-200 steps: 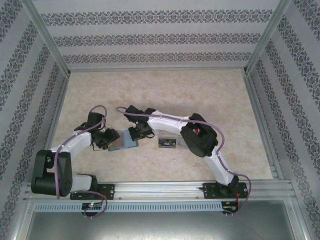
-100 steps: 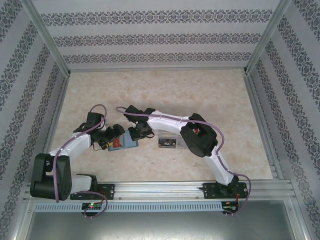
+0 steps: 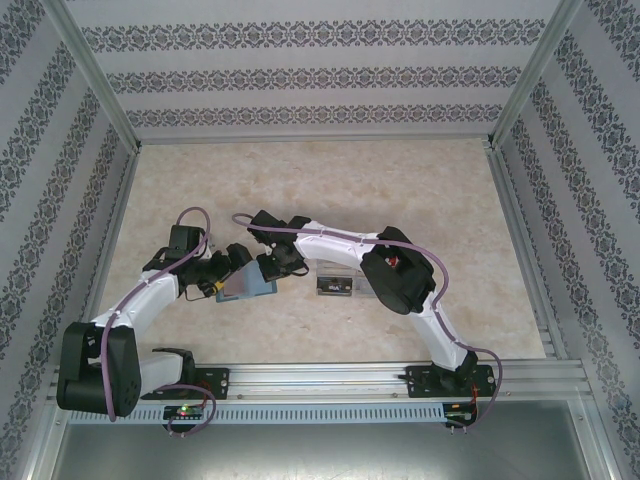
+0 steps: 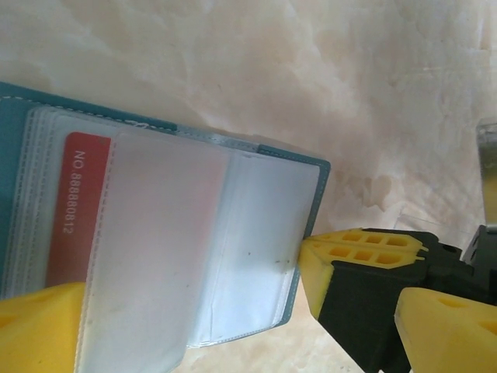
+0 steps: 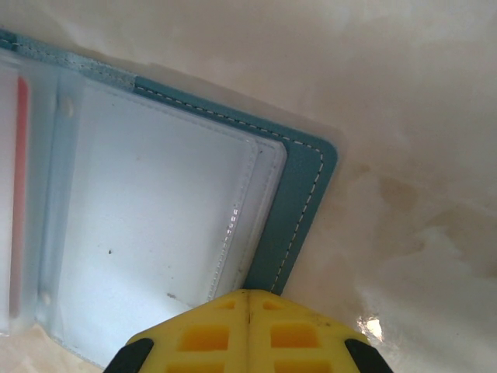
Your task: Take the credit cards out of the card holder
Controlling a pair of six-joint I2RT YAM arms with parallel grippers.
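The teal card holder (image 3: 250, 285) lies open on the table between the two arms, its clear sleeves (image 4: 256, 233) facing up. A red credit card (image 4: 66, 225) marked with a number sits inside one sleeve, and its red edge (image 5: 22, 194) shows at the left. My left gripper (image 4: 241, 346) is open, its yellow fingers (image 4: 39, 326) straddling the sleeves from the holder's left side (image 3: 228, 268). My right gripper (image 5: 248, 326) is shut, its tips pressed on the teal right border (image 5: 303, 202) of the holder; its yellow fingertip (image 4: 361, 252) shows against that edge.
A clear plastic box (image 3: 335, 281) stands just right of the holder, under the right arm's forearm. Metal frame rails (image 3: 110, 230) and patterned walls close in the marbled table (image 3: 400, 190) on three sides. Open table lies to the far side.
My left gripper has opened wide and its arm has shifted slightly toward the far side. The right gripper has stayed pressed on the holder's edge.
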